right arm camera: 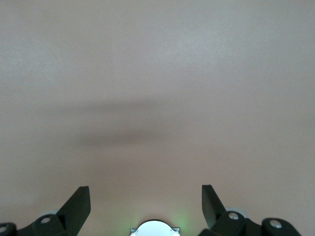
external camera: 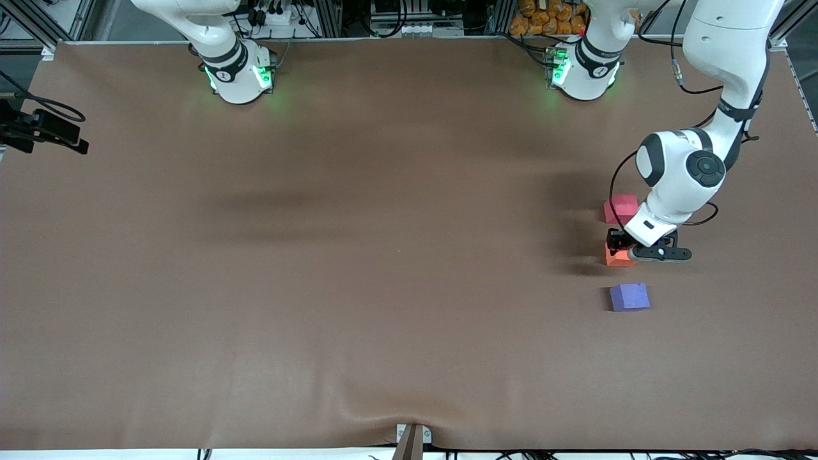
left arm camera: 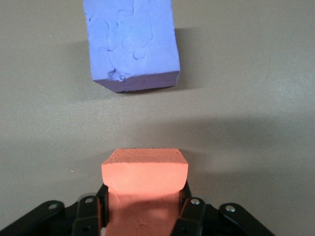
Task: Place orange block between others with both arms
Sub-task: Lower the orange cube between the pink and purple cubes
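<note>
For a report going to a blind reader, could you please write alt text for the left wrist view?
The left gripper is shut on the orange block, squeezing its sides. The purple-blue block lies apart from it on the brown table, with a bare gap between the two.

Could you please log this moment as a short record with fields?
left gripper: shut on the orange block, low between the other two blocks
right gripper: open, empty, over bare table; arm waits
red block: farther from the front camera than the orange block
purple block: nearer to the front camera than the orange block
gaps: orange block apart from both neighbours
</note>
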Motion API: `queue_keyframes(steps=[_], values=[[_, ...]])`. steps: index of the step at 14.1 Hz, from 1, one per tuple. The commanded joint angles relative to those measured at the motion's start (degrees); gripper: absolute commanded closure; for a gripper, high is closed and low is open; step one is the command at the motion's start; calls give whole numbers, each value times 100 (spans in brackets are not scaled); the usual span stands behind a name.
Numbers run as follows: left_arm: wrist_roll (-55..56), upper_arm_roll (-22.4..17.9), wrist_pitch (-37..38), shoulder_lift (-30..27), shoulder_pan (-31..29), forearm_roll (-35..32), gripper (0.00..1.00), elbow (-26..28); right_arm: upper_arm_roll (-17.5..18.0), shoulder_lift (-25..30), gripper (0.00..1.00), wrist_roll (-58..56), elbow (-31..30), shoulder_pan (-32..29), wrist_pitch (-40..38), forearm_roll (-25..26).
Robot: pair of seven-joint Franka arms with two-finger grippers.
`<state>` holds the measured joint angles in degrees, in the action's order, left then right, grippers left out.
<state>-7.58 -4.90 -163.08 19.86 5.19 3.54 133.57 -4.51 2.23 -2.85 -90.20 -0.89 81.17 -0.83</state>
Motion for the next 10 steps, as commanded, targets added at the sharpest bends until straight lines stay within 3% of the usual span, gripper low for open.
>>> queue_keyframes(steps=[1,7,10], values=[[-51,77,-93,62,-71,94,0,-16,64,14,0,56,72,-121,-75,-66],[-16,77,65,-218,-54,94,0,-42,56,14,0,56,90,-130,-84,-66],[-7,112,1020,-482,-27,94,0,-436,56,14,0,56,90,-122,-84,-75]])
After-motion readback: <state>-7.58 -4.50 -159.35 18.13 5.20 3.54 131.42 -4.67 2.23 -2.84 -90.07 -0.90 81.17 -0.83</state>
